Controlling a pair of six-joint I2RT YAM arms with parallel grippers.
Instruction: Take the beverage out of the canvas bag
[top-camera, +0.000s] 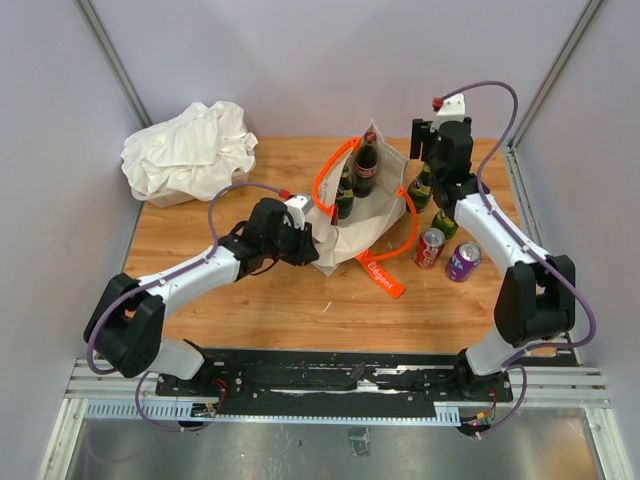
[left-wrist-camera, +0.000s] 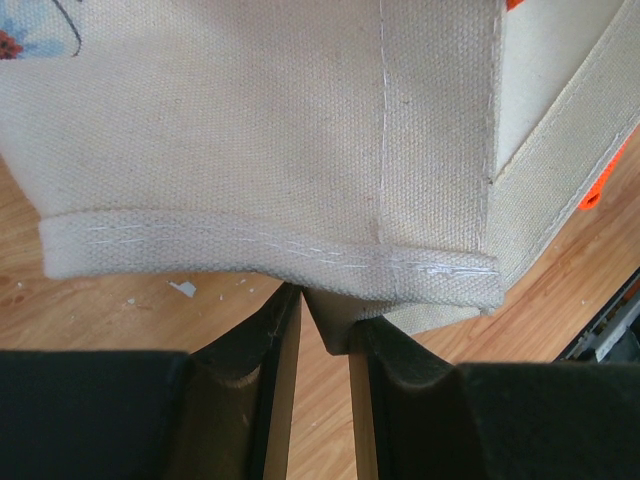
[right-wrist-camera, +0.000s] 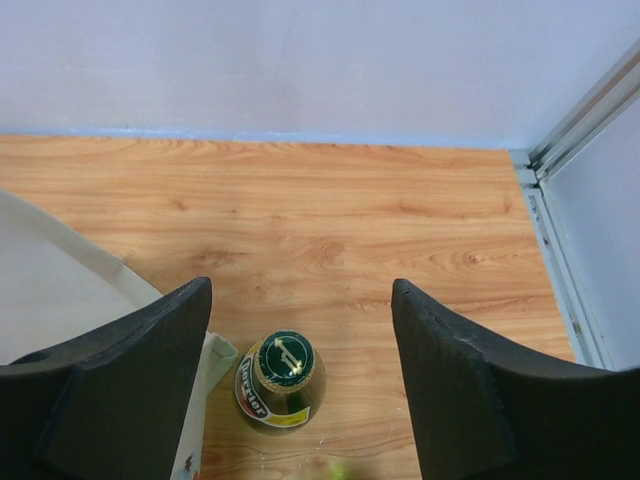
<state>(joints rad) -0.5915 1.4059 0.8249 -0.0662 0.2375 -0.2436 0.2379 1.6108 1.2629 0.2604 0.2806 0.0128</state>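
Bottles stand upright in the open mouth of the canvas bag (top-camera: 335, 242) at mid-desk: a dark bottle with a red label (top-camera: 366, 168) and, just beside it on the nearer side, a green bottle (top-camera: 345, 196), their necks pointing straight up.

The right tool (right-wrist-camera: 300, 292) hangs just outside the bag's right wall, its jaws spread wide and gripping nothing. A capped green bottle (right-wrist-camera: 281, 378) stands on the desk (top-camera: 260, 300) directly beneath it, against the canvas.

The bagged drinks therefore lie to that tool's left, over the bag's rim, and the right arm is plainly the nearer one for a reach from above.

The left tool (left-wrist-camera: 325, 310) is clenched on a fold of canvas at the bag's near-left edge, apparently steadying it.

A red can (top-camera: 430, 247) and a purple can (top-camera: 462, 261) stand on the desk to the right, near the right arm.

The canvas walls conceal part of the bag's inside, so the number of bagged bottles cannot be confirmed. An orange handle (top-camera: 328, 172) arcs close to the necks. In the overhead view, the right tool's tips are visible beyond its own wrist.
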